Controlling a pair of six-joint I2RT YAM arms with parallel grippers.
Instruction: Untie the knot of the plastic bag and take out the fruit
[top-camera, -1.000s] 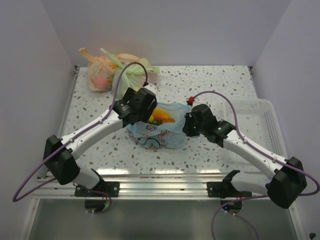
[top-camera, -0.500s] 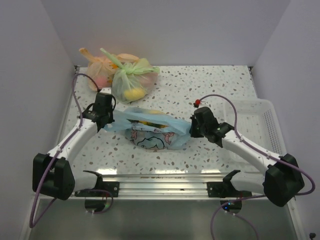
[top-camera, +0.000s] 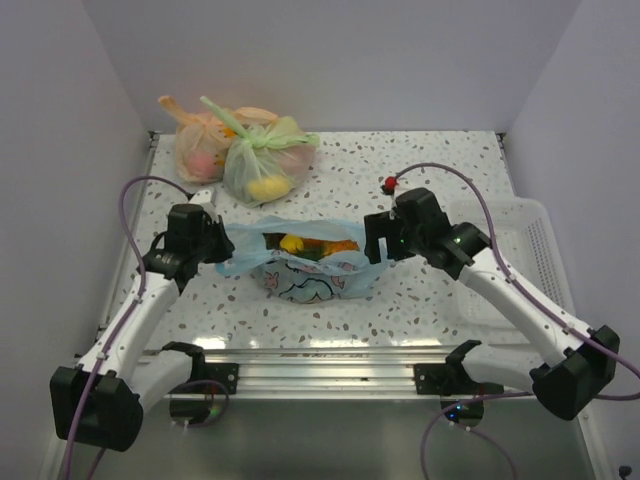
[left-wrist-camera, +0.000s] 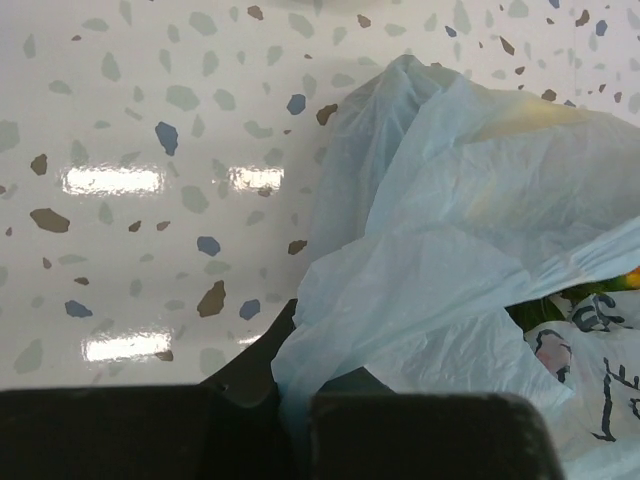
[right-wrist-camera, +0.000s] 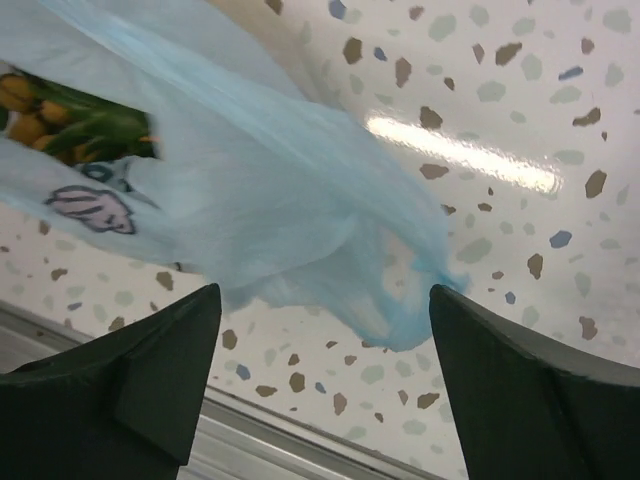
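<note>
The light blue plastic bag (top-camera: 305, 278) with its cartoon print lies mid-table, mouth spread open. The knot is out of view; the bag's two handle strips stretch apart to left and right. Yellow, orange and green fruit (top-camera: 308, 245) shows inside the mouth. My left gripper (top-camera: 221, 250) is shut on the left handle strip, and the left wrist view shows blue film (left-wrist-camera: 450, 240) pinched between the fingers of that gripper (left-wrist-camera: 290, 405). My right gripper (top-camera: 373, 246) is open beside the right handle strip (right-wrist-camera: 400, 270), which droops loose between that gripper's (right-wrist-camera: 325, 300) spread fingers. Orange berries and green leaves (right-wrist-camera: 60, 115) peek out.
A green bag (top-camera: 265, 160) and an orange bag (top-camera: 198, 150), both tied and holding fruit, sit at the back left. A white tray (top-camera: 520, 240) stands at the right, behind my right arm. An aluminium rail (top-camera: 320, 360) runs along the near table edge.
My left gripper shut on the left handle strip and drew it left and nearer. My right gripper opened, let go of the right strip and moved back. The bag's mouth spread wider.
</note>
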